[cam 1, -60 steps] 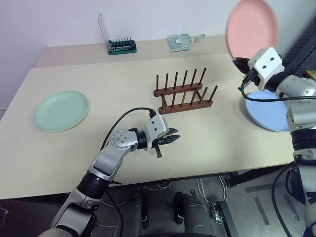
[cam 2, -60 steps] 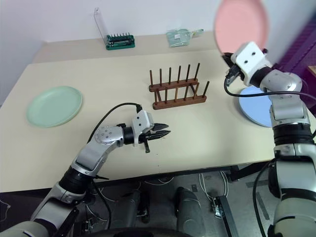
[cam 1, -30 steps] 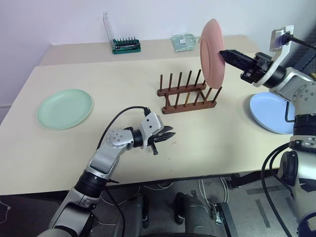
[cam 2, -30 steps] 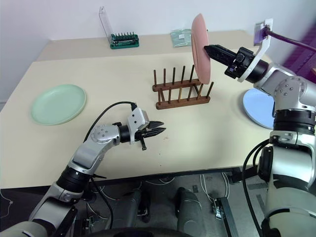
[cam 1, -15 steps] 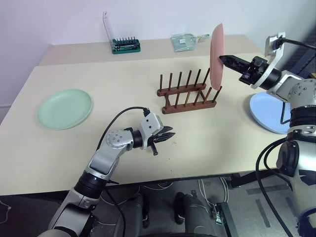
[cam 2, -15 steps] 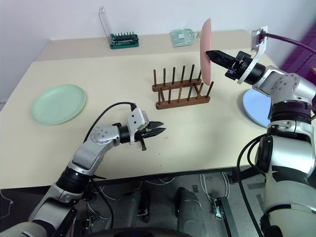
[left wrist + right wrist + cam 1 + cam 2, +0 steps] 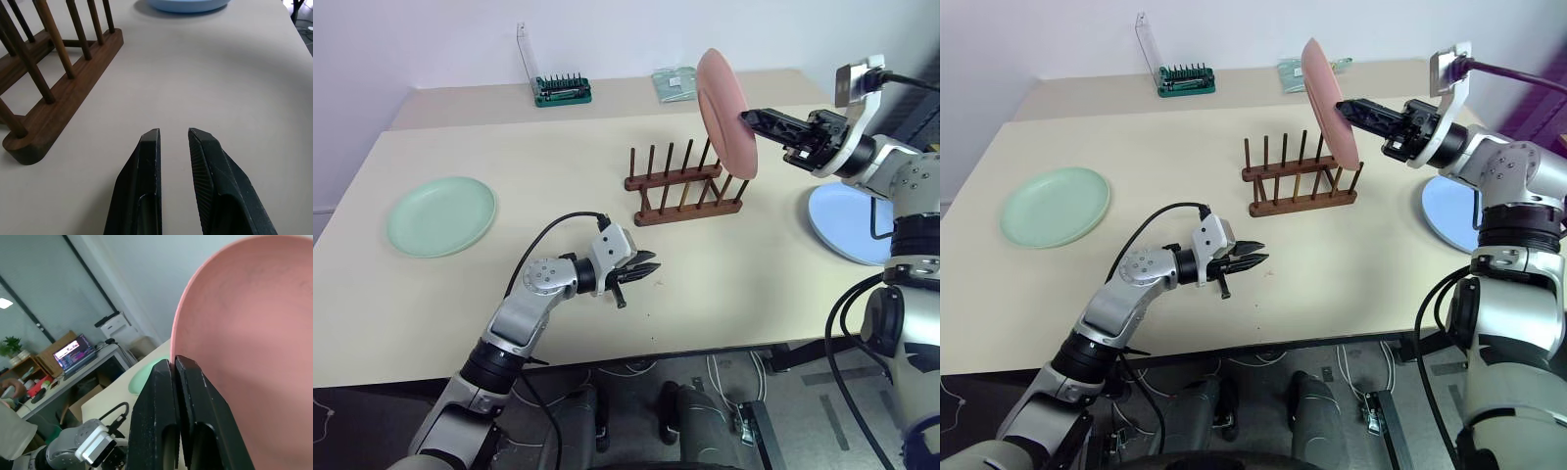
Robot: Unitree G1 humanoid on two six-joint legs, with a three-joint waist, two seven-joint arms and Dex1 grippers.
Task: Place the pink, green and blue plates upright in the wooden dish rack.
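My right gripper [image 7: 745, 117] is shut on the rim of the pink plate [image 7: 724, 113], holding it on edge and tilted in the air above the right end of the wooden dish rack [image 7: 685, 186]. Its fingers [image 7: 161, 396] pinch that rim. The rack stands empty at mid-table. Flat near the table's left side lies the green plate [image 7: 441, 215]. At the right edge, under my right arm, the blue plate [image 7: 847, 223] also lies flat. My left gripper [image 7: 651, 271] hovers low over the table in front of the rack, its fingers [image 7: 146, 152] a narrow gap apart, holding nothing.
A green screwdriver-bit holder [image 7: 561, 92] with a clear upright stand [image 7: 522, 54] sits at the table's far side, and a clear packet [image 7: 677, 82] lies to its right. The table's front edge [image 7: 607, 357] runs just below my left arm.
The pink plate has turned in my right gripper, from face-on to tilted on edge with its top leaning left, and has moved above the rack's right end. My left arm has not moved.
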